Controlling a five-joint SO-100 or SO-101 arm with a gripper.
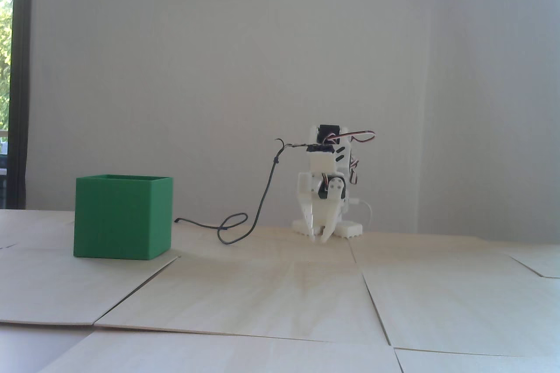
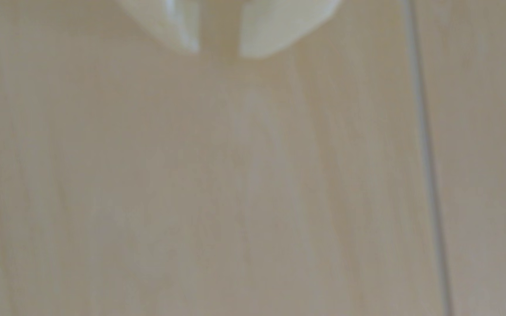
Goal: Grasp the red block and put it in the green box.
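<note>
In the fixed view, the box stands on the counter at the left, and the arm stands well apart to its right, farther back near the wall, with its hand pointing down just above the counter in front of the arm's base. A cable runs from the upper arm down to the counter, loops between arm and box, and ends close beside the box's right wall. In the wrist view, the hand enters from the top edge above the counter, with a panel seam to its right.
</note>
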